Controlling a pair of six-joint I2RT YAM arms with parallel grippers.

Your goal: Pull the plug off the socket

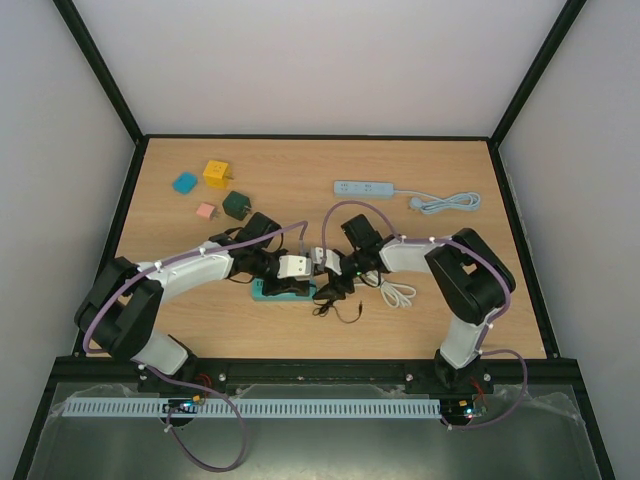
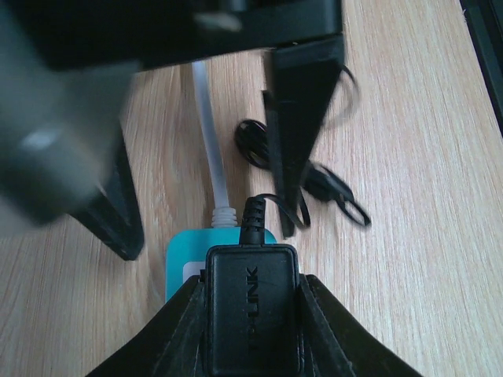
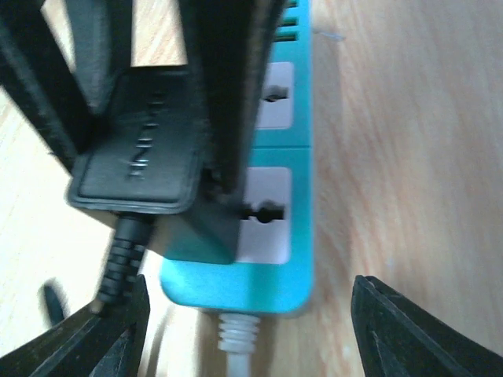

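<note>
We log the left gripper (image 2: 251,284) pinching the black rectangular TP-LINK adapter plug (image 2: 251,318) at lower centre of the left wrist view, atop the teal plastic power strip (image 3: 305,157). Right gripper (image 3: 250,298) spread wide, straddling the strip's cord end. Prongs hidden.

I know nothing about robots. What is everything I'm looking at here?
teal power strip: one, mid-table, under the jaws.
black plug: one, on the teal strip.
black cable: one, coiled beside that strip.
white cord: one, looped right of it.
pale power strip: one, blue-grey, far side, cord trailing right.
blocks: four, far left: cyan block, yellow block, pink block, dark green block.
table: one, wooden.
left arm: one, black and white, jaws shut on the plug.
right arm: one, black and white, jaws open by the strip's end.
</note>
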